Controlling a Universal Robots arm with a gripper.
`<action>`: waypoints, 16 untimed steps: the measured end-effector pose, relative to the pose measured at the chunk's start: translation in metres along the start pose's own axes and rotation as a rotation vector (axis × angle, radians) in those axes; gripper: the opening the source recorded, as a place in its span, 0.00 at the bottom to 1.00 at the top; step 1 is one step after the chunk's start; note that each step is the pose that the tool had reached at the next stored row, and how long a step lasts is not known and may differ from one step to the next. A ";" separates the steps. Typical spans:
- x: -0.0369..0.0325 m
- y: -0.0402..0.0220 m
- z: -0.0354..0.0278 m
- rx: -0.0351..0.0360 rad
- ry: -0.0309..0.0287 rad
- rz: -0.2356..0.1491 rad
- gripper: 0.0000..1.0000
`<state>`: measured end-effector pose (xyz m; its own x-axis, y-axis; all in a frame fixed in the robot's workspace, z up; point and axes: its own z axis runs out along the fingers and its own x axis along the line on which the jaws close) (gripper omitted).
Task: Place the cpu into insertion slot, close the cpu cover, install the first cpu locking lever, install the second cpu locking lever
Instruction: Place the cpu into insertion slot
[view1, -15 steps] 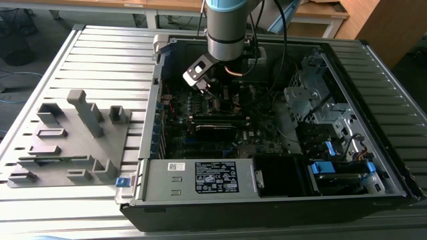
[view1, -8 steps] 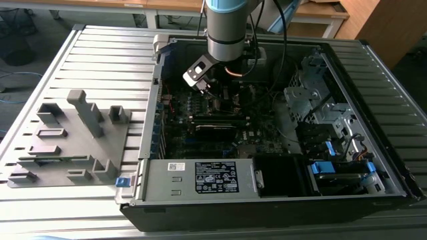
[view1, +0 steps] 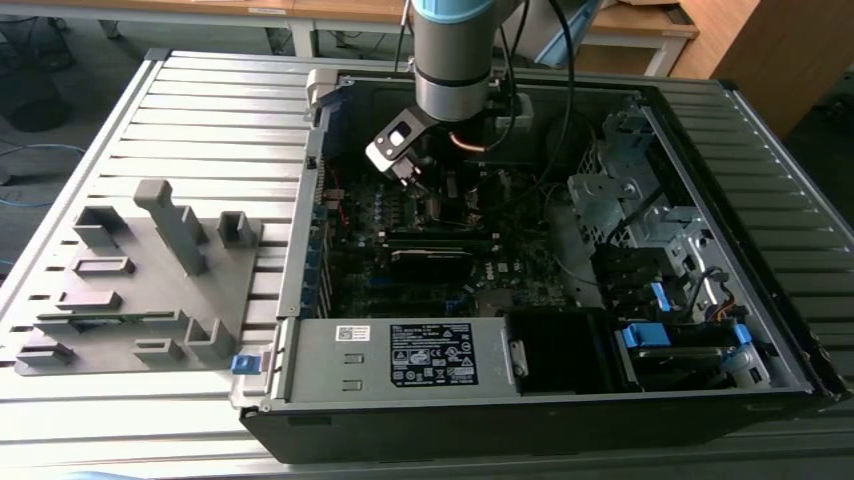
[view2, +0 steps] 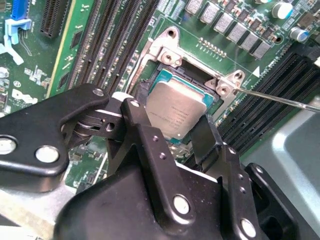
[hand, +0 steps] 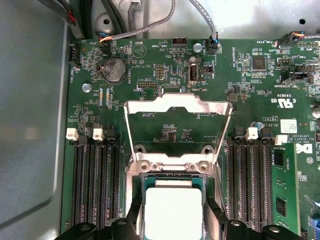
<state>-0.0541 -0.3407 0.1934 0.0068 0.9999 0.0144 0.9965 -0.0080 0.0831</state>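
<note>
The gripper (view2: 167, 117) is part open around the cpu (view2: 181, 106), with a finger (view2: 136, 117) beside each of two opposite edges. The cpu sits in or just over the insertion slot (view2: 175, 69); I cannot tell which. At the slot's far edge the cpu cover (hand: 177, 102) stands swung open. Long black memory slots (hand: 95, 185) flank the slot on both sides.

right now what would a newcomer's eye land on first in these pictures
The small square silver-grey cpu stands out in the second wrist view, at the dark square insertion slot, with the black gripper down over it. Beside the slot in the first wrist view, the thin silver cpu cover frame lies flipped open. In the exterior view, the grey and blue robot arm reaches into the open black computer case.
</note>
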 end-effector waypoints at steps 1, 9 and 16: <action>0.0000 0.0001 -0.0012 0.0000 0.0000 0.000 0.61; 0.0002 0.0012 -0.0144 0.0001 -0.0001 0.000 0.61; 0.0002 0.0012 -0.0149 0.0000 0.0000 0.000 0.61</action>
<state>-0.0541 -0.3407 0.2083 0.0068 0.9999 0.0144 0.9965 -0.0079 0.0831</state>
